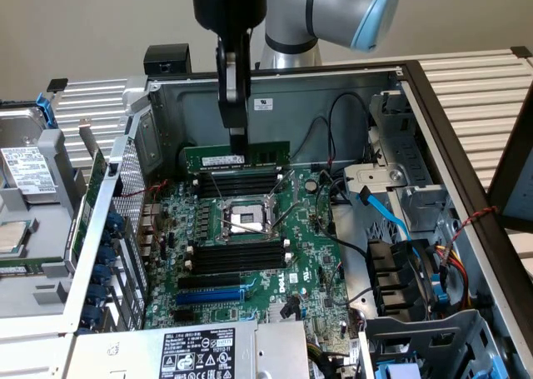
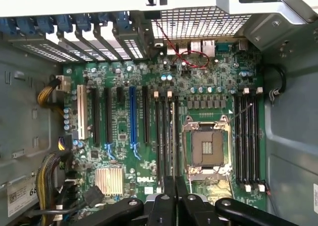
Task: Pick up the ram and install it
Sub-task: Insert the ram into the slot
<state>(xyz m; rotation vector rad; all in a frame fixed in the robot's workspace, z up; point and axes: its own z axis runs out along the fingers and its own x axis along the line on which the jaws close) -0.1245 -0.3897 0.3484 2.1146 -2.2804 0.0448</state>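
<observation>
The ram [image 1: 266, 154] is a long green stick with a white label. It hangs level above the motherboard [image 1: 308, 254], inside the open computer case. My gripper [image 1: 237, 143] comes straight down from above and is shut on the stick near its middle. The stick hovers high over the near bank of black memory slots [image 1: 237, 183], just in front of the CPU socket [image 1: 246, 218]. In the wrist view the gripper [image 2: 175, 188] looks down on the left one of the two banks of black slots [image 2: 166, 131] [image 2: 248, 136], with the socket [image 2: 207, 147] in between.
A second bank of black slots [image 1: 237, 256] lies farther back, with the blue expansion slot [image 1: 208, 296] in front of the near bank. Black and blue cables [image 1: 379, 208] run by the drive cage at the exterior view's right. The case's back wall [image 1: 275, 104] stands close behind the far bank.
</observation>
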